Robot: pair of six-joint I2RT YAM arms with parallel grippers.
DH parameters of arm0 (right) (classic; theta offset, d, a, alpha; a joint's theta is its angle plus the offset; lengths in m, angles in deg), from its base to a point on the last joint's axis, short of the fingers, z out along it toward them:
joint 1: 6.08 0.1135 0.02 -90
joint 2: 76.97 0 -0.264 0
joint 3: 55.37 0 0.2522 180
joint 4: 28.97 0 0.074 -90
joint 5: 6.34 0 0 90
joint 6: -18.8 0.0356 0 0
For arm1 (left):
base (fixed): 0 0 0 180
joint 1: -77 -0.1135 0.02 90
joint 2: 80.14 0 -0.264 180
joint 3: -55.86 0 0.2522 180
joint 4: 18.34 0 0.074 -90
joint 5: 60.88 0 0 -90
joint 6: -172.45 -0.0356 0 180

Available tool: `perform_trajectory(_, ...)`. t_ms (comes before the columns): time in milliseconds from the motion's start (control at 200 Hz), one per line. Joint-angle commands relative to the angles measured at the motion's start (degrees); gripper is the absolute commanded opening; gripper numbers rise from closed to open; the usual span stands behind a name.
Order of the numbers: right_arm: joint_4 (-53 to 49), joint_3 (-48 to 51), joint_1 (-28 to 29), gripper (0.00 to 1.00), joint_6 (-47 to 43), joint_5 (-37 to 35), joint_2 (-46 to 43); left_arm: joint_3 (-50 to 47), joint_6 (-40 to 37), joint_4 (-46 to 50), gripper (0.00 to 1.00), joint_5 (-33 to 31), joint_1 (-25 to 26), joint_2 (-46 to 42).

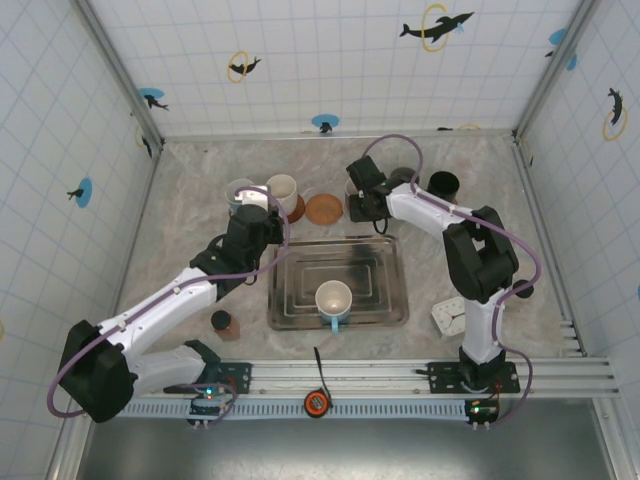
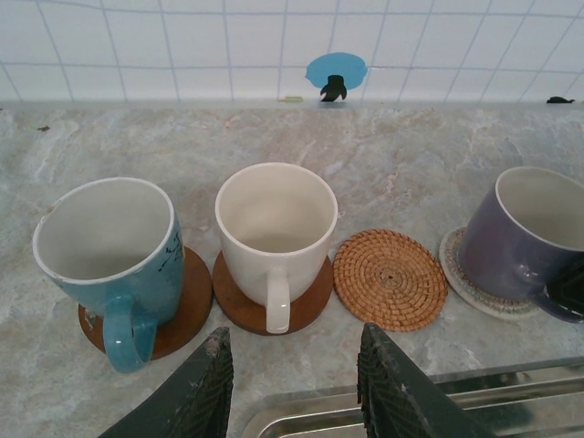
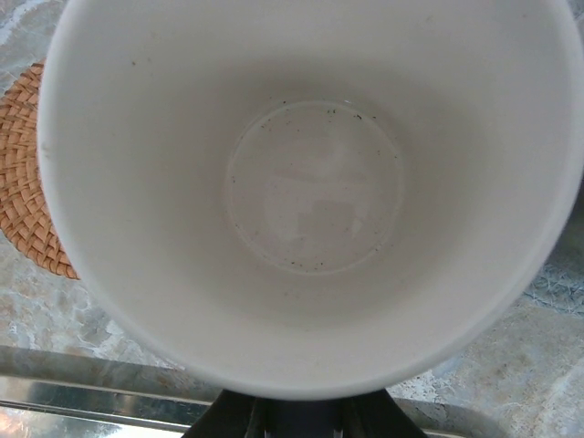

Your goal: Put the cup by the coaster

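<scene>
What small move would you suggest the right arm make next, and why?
Probably open the right gripper and let go: the purple cup it grips already seems to sit on the pale coaster, beside the woven coaster.

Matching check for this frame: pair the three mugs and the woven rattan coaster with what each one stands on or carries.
1. blue ceramic mug
2. cream ceramic mug
3. purple ceramic mug
4. round woven rattan coaster

A. bare, nothing on it
B. over the pale round coaster
C. on the left brown wooden coaster
D. on the middle brown wooden coaster

Pairs: 1-C, 2-D, 3-B, 4-A
</scene>
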Motion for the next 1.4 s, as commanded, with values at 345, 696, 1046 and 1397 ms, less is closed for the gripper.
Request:
perform_trajectory(345,2.30,-3.64,-0.56,0.00,-0.35,-0.54,0.32,1.82,-1.37,0.75,0.39,-0.93,0.25,0.25)
perform_trajectory(696,2.22,-3.20,-0.73,0.00,-0.15,-0.55,0.49,1.74,-1.37,1.01,0.39,-1.01,0.19,-0.17)
perform_trajectory(1046,2.51,-3.03,-0.75,0.00,0.31,0.24,0.83,1.71,-1.46,0.95,0.38,-1.01,0.19,-0.19)
perform_trajectory(1397,2.39,-2.82,-0.73,0.00,0.46,0.25,1.35,1.85,-1.55,1.27,0.39,-1.10,0.19,-0.28)
